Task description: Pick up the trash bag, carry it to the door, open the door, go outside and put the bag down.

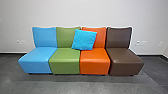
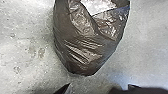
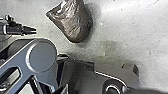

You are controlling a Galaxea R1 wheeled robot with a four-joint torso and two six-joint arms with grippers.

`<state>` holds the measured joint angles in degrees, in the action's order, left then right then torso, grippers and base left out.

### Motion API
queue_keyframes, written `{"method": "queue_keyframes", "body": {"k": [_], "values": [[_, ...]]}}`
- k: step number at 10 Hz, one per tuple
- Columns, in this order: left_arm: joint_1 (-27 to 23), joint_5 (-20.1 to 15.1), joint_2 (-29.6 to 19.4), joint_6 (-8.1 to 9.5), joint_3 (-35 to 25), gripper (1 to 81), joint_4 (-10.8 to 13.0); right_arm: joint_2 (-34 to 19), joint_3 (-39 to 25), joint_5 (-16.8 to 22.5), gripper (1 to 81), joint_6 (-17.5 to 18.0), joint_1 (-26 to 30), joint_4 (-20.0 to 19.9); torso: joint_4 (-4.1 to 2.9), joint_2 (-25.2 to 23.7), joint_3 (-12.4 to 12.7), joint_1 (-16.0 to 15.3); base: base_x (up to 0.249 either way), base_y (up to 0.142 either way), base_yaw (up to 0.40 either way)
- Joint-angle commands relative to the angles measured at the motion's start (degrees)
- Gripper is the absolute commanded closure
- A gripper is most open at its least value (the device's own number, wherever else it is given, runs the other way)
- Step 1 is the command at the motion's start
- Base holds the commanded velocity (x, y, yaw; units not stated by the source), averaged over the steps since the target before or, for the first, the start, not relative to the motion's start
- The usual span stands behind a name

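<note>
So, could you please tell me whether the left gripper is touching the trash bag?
Apart: the right wrist view shows bare floor between the left gripper and the trash bag.

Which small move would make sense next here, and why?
Probably easing the left gripper toward the trash bag. The right wrist view shows it pointing roughly the bag's way with floor visible between them, and the task begins with picking the bag up.
</note>
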<state>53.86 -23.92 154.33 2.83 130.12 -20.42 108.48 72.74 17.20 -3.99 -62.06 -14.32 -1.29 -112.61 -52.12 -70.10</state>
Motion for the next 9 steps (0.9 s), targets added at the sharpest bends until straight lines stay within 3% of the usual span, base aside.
{"method": "queue_keyframes", "body": {"k": [1,2,3,4,6,9], "values": [[-8.10,-3.94,-0.86,-0.10,1.98,1.0,-9.96,-3.25,-1.38,3.80,1.0,0.21,4.35,-1.41,0.00,-5.40,0.00,-3.50,0.000,0.000,0.000],[-8.63,-3.94,-0.78,-0.10,2.68,1.0,-12.45,-3.33,-1.56,3.80,1.0,0.38,4.52,-1.50,0.00,-7.55,-0.02,-4.83,0.000,0.000,0.000],[-9.07,-3.94,-0.60,-0.10,3.30,1.0,-13.33,-3.33,-1.65,3.89,1.0,0.82,4.96,-1.32,0.00,-9.60,-0.02,-6.10,0.000,0.000,0.000],[-9.60,-3.94,-0.25,-0.10,3.47,1.0,-13.42,-3.68,-1.82,3.80,1.0,0.82,5.14,-1.41,0.00,-11.79,-5.38,-7.45,0.000,0.000,0.000],[-10.30,-4.03,0.45,-0.10,3.65,1.0,-13.25,-4.38,-2.53,4.06,1.0,1.61,6.81,-1.32,0.00,-14.93,-6.39,-9.22,0.000,0.000,0.000],[-10.56,-5.09,0.98,-0.10,4.00,1.0,-12.98,-5.71,-4.46,9.78,1.0,4.07,13.56,-1.50,0.00,-20.46,-11.64,-12.75,0.000,0.000,0.000]]}}
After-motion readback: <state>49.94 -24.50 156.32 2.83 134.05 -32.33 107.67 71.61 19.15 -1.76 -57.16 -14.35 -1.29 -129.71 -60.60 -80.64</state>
